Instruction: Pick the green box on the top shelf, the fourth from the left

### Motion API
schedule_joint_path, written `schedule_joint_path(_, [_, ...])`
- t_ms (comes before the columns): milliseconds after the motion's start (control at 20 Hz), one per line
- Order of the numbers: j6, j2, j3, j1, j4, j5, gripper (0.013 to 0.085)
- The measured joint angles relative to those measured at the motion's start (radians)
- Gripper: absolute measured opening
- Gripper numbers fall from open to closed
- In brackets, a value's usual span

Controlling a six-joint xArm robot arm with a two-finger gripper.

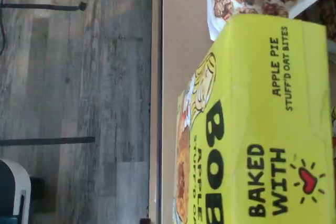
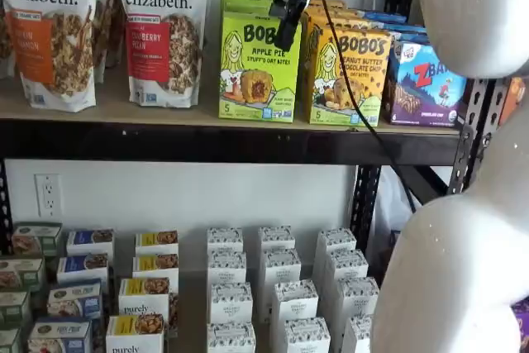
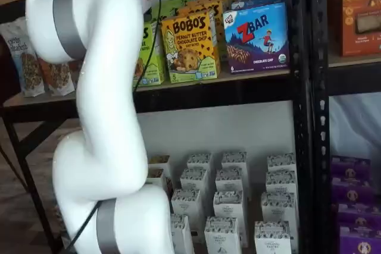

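The green box (image 2: 254,68) stands upright on the top shelf (image 2: 124,113), a lime-green Bobo's Apple Pie carton with more green cartons behind it. My gripper (image 2: 285,37) hangs from above at the box's upper right corner, in front of it. Only one black finger shows, side-on, so I cannot tell whether it is open or shut. In a shelf view the white arm covers most of the green box (image 3: 152,55) and hides the fingers. The wrist view shows the green box (image 1: 262,129) from above, close, on the tan shelf board (image 1: 178,77).
A yellow-orange Bobo's box (image 2: 347,76) stands tight against the green box's right, then a blue ZBar box (image 2: 430,84). Purely Elizabeth granola bags (image 2: 165,31) stand to its left. A black upright (image 2: 364,204) and several small boxes (image 2: 231,299) are below. The white arm (image 3: 101,117) covers much of the left of one view.
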Motion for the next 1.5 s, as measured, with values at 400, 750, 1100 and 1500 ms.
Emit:
schedule_joint_path(400, [0.001,-0.013,0.020,0.001,0.010,-0.018,0.0570])
schedule_joint_path(750, [0.001,-0.016,0.020,0.000,0.012,-0.022,0.0450])
schedule_joint_path(1100, [0.003,-0.021,0.027,0.004,0.006,-0.027,0.0370])
schedule_joint_path(1500, [0.006,-0.027,0.034,0.007,0.006,-0.038,0.0370])
